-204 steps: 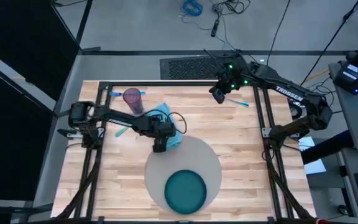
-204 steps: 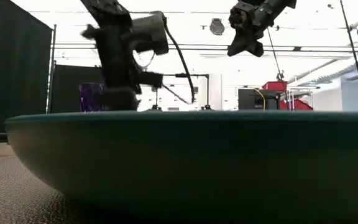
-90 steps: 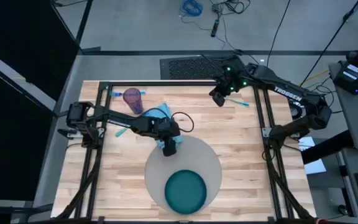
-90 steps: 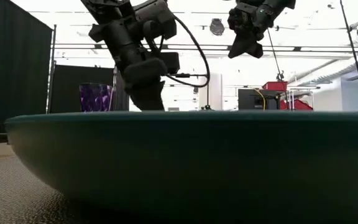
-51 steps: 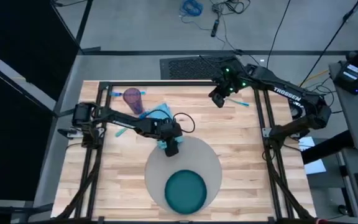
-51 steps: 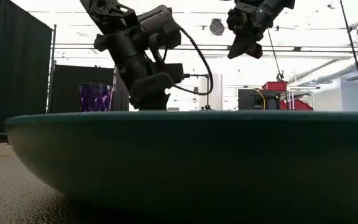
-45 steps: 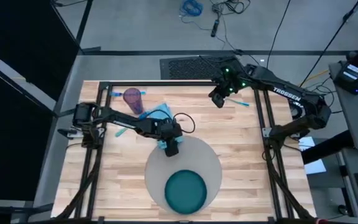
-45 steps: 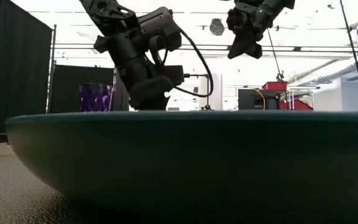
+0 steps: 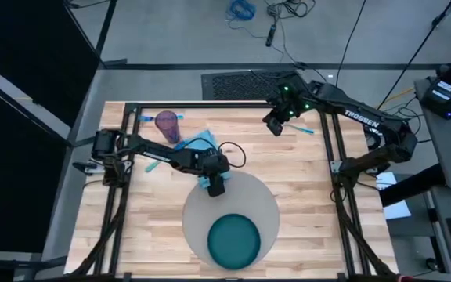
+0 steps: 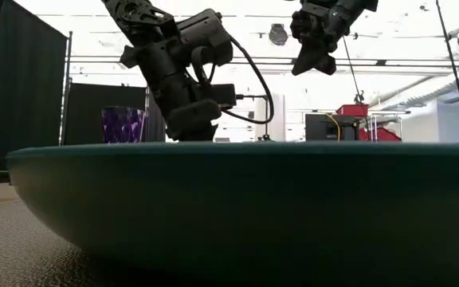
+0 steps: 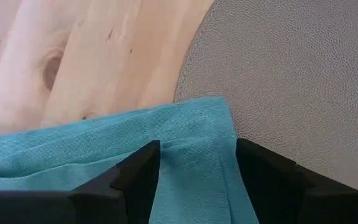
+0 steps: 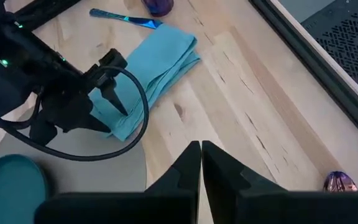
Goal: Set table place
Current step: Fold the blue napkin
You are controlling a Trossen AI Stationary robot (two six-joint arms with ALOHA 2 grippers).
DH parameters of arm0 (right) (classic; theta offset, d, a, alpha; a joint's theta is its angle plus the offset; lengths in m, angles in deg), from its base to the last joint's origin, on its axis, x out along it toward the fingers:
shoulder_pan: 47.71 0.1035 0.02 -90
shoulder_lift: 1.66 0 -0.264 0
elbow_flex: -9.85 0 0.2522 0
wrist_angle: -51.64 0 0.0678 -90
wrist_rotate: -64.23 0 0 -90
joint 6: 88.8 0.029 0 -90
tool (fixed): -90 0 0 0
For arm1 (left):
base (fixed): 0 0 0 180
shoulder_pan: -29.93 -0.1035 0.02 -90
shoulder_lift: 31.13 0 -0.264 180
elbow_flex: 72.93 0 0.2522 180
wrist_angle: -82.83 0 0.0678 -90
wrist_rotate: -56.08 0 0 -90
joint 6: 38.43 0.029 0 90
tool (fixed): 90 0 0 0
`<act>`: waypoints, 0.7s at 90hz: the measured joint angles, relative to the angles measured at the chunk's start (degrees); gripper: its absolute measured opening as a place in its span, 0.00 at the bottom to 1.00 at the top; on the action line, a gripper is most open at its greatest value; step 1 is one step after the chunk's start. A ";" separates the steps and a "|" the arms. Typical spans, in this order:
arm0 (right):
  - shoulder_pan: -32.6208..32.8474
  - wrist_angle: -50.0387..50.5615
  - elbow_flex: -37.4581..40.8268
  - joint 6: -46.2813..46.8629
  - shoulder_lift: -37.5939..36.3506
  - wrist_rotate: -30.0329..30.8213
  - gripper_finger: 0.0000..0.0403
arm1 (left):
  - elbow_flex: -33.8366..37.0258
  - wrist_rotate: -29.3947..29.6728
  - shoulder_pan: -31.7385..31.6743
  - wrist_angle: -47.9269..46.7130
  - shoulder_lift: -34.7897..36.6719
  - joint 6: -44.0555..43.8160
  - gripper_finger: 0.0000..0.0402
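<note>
One napkin (image 11: 104, 155) sat between my left gripper (image 11: 197, 180)'s spread fingers at the placemat (image 9: 245, 196)'s 11 o'clock edge; right gripper (image 12: 201, 163) was pinched closed, empty, over the table (image 9: 312, 188)'s far side.

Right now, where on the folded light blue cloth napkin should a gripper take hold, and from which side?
Best at the corner of the light blue cloth napkin that overlaps the edge of the round grey placemat, coming down from above. The left gripper already straddles that corner, fingers open on either side. The cloth lies flat in folded layers, so a pinch at the free corner probably gathers them best.
</note>
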 joint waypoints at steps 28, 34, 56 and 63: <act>0.00 0.07 0.00 0.07 0.00 0.00 0.00 | 0.00 0.07 0.15 0.00 0.00 1.49 0.08; 0.00 0.09 0.00 0.07 0.00 0.00 0.00 | 0.00 0.23 0.15 0.02 0.00 1.47 0.02; 0.00 0.11 0.00 0.02 0.00 0.00 0.00 | -0.14 0.75 0.36 -0.29 1.86 1.36 0.00; 0.93 -0.81 0.45 -0.01 0.27 0.02 0.00 | -1.05 0.97 0.46 -1.28 2.06 1.39 0.00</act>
